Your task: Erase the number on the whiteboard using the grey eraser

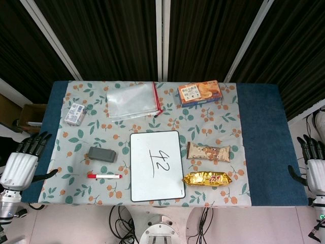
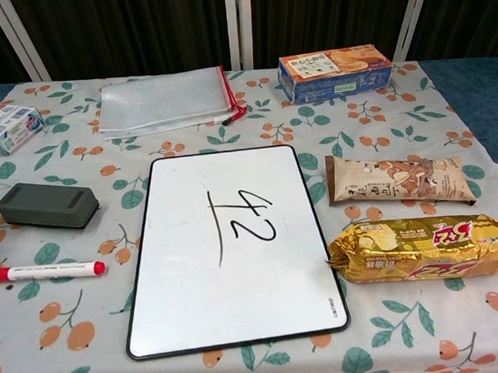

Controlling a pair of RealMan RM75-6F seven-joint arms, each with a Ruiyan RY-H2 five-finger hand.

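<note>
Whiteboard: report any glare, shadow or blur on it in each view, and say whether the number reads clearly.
Head view: the whiteboard is evenly lit, no glare, the 42 small but legible. Chest view: the board surface is bright with a soft grey gradient toward its near edge, no hard shadow, and the 42 is sharp; the grey eraser is also in focus. Neither view shows motion blur.
</note>
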